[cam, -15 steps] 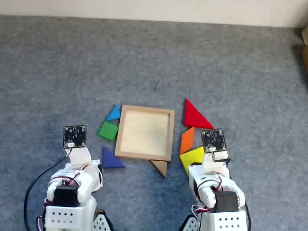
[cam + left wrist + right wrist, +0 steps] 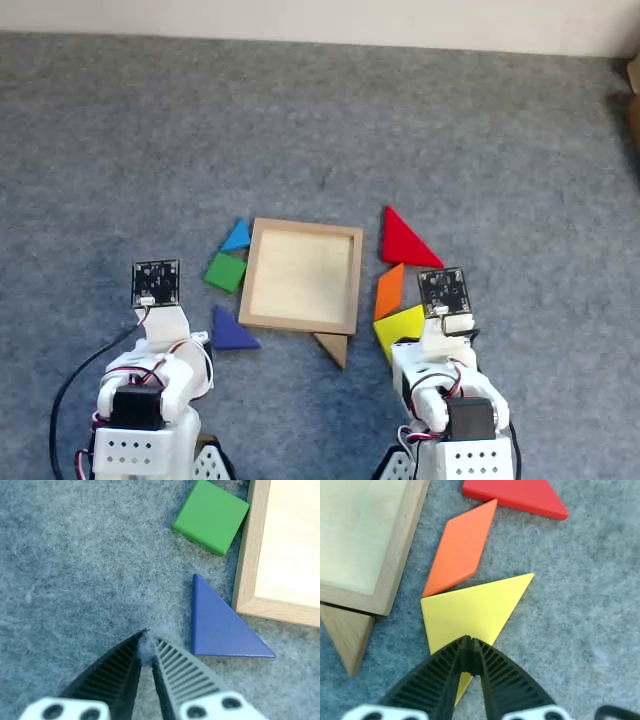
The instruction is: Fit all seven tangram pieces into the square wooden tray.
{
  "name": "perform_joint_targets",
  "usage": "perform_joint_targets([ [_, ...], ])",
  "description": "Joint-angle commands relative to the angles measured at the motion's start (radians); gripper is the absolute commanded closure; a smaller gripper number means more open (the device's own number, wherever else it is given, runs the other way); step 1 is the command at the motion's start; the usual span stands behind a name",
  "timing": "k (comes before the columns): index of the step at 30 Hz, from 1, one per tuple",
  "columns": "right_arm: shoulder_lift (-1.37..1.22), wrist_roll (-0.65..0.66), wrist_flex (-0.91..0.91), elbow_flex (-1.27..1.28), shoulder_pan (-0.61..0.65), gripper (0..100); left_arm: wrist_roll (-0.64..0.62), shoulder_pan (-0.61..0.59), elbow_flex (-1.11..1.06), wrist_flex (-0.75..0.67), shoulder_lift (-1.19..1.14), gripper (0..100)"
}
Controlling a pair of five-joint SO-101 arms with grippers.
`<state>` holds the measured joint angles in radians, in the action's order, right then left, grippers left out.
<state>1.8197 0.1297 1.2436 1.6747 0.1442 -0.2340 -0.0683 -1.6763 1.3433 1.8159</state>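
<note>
1. the left end effector (image 2: 148,639) is clenched on nothing: its two ribbed jaws are pressed together, tips over the grey felt of the table (image 2: 450,130).
2. the dark blue triangle (image 2: 217,630) lies flat just beside those tips, apart from them. it sits close against a corner of the square wooden tray (image 2: 246,555).
3. the green square (image 2: 211,516) rests farther along the same side of the tray, near its rim.
4. the right end effector (image 2: 469,642) is clenched too and grasps nothing, with its closed tips over the yellow triangle (image 2: 470,610).
5. the orange parallelogram (image 2: 461,547) lies just beyond the yellow piece, nearly touching it, and the red triangle (image 2: 512,492) lies past that.
6. the tan triangle (image 2: 347,630) butts against the tray's outer edge near a corner.
7. in the high view we see the tray just below the middle of the frame, showing its bare pale wooden floor.
8. all seven pieces lie outside it on the felt. the light blue triangle (image 2: 237,237), green square and dark blue triangle are along its left side. the tan triangle is at its lower right corner, and the red, orange and yellow pieces are to its right.
</note>
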Motion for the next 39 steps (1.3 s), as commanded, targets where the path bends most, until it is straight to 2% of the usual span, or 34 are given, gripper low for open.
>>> perform_joint_targets([
  [1, 0.016, 0.011, 0.007, 0.110, 0.005, 99.3, 0.002, -0.008, -0.021, 0.005, 0.010, 100],
  [33, 0.016, 0.011, 0.007, 0.110, 0.004, 99.3, 0.002, -0.008, -0.021, 0.005, 0.010, 100],
  [39, 0.018, 0.006, -0.035, 0.038, -0.101, 99.3, 0.002, -0.008, -0.021, 0.005, 0.010, 100],
])
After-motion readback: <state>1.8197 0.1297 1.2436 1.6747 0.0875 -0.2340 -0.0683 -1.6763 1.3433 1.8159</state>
